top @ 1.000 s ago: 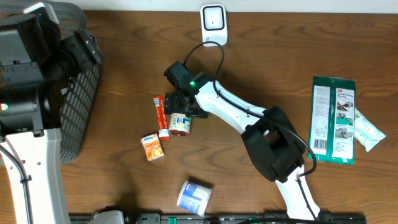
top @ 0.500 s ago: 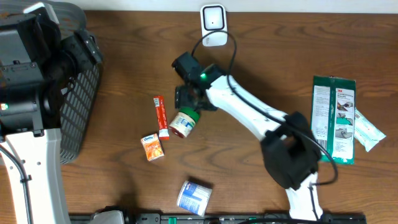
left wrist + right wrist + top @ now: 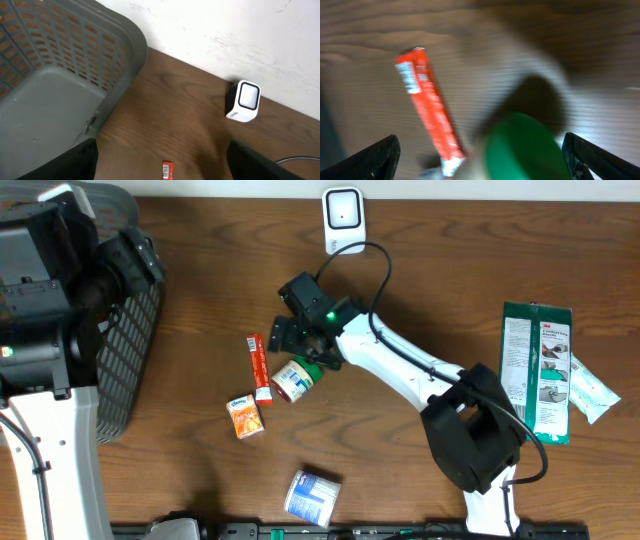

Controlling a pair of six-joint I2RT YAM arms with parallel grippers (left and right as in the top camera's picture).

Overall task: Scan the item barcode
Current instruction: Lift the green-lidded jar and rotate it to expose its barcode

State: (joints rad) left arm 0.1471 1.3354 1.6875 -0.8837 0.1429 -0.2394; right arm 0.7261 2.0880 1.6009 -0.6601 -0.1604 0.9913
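Motion smears the right wrist view: the jar shows its green lid and part of its pale body, a soft blob cut off by the bottom edge, and the print on the red stick packet is unreadable. The right gripper shows only fingertips at the lower corners. So does the left gripper in its own view, where the basket runs off the left and top edges and the red stick packet shows just one end. From overhead the left arm hides much of the basket, and the labels on the jar, the orange packet and the can are too small to read.
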